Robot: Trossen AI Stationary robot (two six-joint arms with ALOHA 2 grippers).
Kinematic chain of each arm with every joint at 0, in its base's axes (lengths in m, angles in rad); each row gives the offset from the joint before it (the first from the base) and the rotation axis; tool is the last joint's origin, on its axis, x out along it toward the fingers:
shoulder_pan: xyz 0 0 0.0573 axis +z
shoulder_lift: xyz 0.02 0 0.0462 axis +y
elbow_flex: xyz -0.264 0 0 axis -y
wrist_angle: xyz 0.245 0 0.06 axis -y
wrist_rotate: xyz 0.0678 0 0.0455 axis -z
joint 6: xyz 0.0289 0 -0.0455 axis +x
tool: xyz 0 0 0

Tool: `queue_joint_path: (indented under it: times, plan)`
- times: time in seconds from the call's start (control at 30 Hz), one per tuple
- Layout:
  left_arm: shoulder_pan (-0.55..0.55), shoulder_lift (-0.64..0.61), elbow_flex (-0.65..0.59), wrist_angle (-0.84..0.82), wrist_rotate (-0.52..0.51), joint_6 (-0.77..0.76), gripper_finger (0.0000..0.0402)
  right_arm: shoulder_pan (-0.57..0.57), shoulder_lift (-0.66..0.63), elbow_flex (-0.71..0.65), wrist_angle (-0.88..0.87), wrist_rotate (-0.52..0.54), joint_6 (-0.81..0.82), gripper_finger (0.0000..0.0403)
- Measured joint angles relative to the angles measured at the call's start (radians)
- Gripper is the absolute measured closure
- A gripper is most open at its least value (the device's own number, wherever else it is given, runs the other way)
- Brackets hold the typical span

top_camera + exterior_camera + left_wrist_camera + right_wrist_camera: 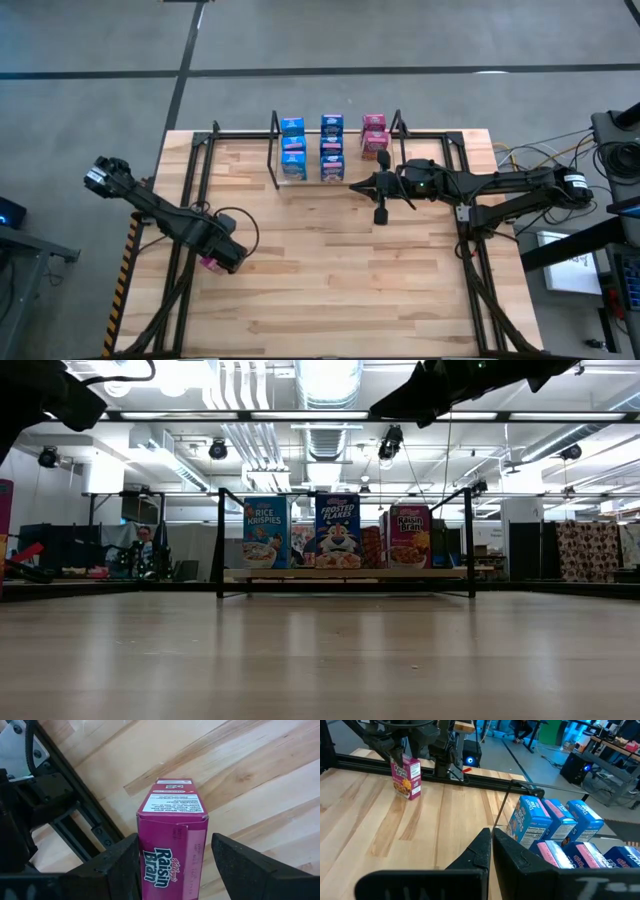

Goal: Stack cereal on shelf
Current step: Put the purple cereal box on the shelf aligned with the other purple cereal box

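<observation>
the left gripper point(172, 857) sits near the table's left edge, its jaws spread wide on either side of a pink raisin bran box point(172, 827), with a clear gap on one side, so nothing is gripped yet. that box stands upright on the wooden table point(330, 280), close to the black frame rail point(185, 260) along the left edge and well apart from the rest.

the right gripper point(490, 845) waits near the back edge just in front of the shelf point(275, 160), jaws pressed together and empty. the shelf stands at the middle of the back edge with the other cereal boxes point(332, 145) on it, blue ones to the left and centre, pink ones to the right.

the box is probably light, thin card that dents easily and tips readily, so a gentle squeeze across its two narrow sides, around mid-height, seems best. the frame rail beside it crowds the approach, and the shelf's thin black posts and the waiting right arm are well clear of the way in.
</observation>
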Motion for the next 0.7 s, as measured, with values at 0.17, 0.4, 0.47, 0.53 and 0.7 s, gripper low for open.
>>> queue_joint_path:
  times: [0.17,0.4,0.47,0.53,0.7]
  plan:
    - [0.000,0.000,0.000,0.000,0.000,0.000,0.0171,0.000,0.000,0.000,0.000,0.000,0.000,0.0394]
    - [0.000,0.000,0.000,0.000,0.000,0.000,0.0171,0.000,0.000,0.000,0.000,0.000,0.001,0.0394]
    - [0.000,0.000,0.000,0.000,0.000,0.000,0.0171,0.000,0.000,0.000,0.000,0.000,0.001,0.0394]
    - [0.000,0.000,0.000,0.000,0.000,0.000,0.0171,0.000,0.000,0.000,0.000,0.000,0.001,0.0394]
    - [0.000,0.000,0.000,0.000,0.000,0.000,0.0184,0.000,0.000,0.000,0.000,0.000,0.001,0.0394]
